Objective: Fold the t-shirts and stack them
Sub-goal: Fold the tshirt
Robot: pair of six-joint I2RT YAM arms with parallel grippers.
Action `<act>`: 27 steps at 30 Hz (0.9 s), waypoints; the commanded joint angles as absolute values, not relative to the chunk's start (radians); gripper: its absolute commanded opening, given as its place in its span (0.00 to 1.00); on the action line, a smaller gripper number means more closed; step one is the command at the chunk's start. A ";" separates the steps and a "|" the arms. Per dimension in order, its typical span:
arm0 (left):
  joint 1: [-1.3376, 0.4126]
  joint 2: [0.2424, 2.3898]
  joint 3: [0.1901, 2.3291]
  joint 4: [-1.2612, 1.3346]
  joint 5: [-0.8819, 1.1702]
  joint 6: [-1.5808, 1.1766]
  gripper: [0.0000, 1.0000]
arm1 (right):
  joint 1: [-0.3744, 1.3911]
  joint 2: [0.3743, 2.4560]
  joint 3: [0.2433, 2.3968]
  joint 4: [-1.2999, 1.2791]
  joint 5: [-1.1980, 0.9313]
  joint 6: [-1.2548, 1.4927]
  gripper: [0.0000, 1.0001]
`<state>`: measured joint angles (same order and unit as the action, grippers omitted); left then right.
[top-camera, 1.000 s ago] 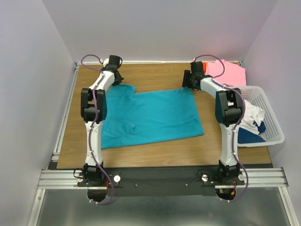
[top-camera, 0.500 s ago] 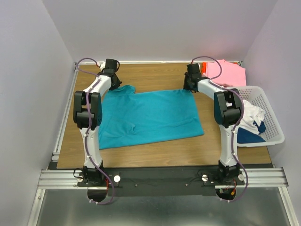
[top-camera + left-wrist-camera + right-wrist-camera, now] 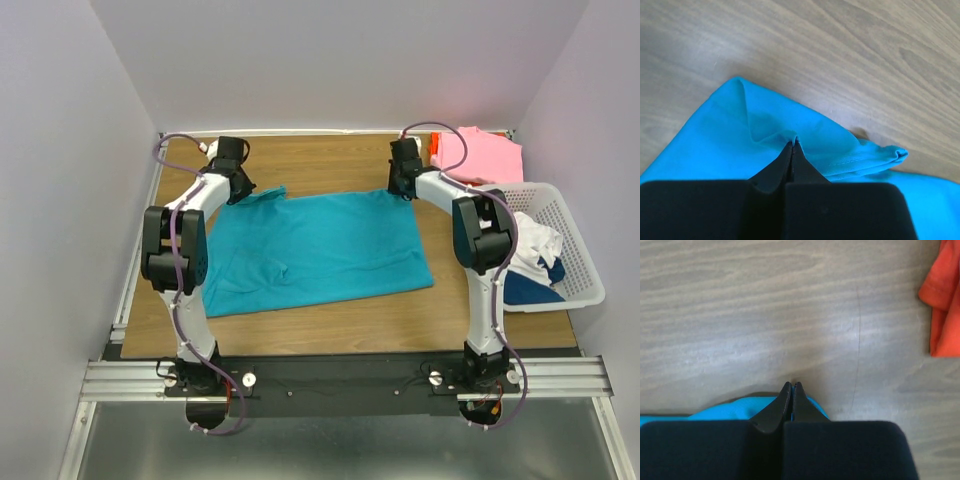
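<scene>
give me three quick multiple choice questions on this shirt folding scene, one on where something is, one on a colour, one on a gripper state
1. Where on the table does the pink t-shirt lie? A near left corner B far right corner C centre
2. What colour is the cloth covering the table's middle? A white B teal C black
3. The left gripper is: A wide open B shut on the teal t-shirt C shut on nothing
Answers: B, it sits at the far edge on the right; B, teal fills the centre; B, its jaws pinch a teal fold in the left wrist view.
</scene>
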<state>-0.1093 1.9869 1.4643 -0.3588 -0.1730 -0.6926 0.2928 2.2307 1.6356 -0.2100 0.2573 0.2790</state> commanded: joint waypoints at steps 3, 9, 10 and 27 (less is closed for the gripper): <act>-0.123 1.807 1.349 -0.310 -0.172 -0.716 0.00 | 0.330 2.091 1.551 -0.238 0.339 0.281 0.01; -0.140 1.633 1.184 -0.290 -0.193 -0.741 0.00 | 0.342 1.996 1.447 -0.224 0.356 0.302 0.01; -0.141 1.608 1.161 -0.290 -0.205 -0.747 0.00 | 0.342 1.976 1.436 -0.222 0.356 0.305 0.01; -0.181 1.063 0.694 -0.288 -0.218 -0.842 0.00 | 0.344 1.786 1.227 -0.186 0.344 0.334 0.01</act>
<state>-0.1719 1.1561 0.7391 -0.2848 -0.1936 -0.8112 0.3412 1.8442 1.2655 -0.2100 0.3313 0.3168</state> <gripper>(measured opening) 0.004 0.012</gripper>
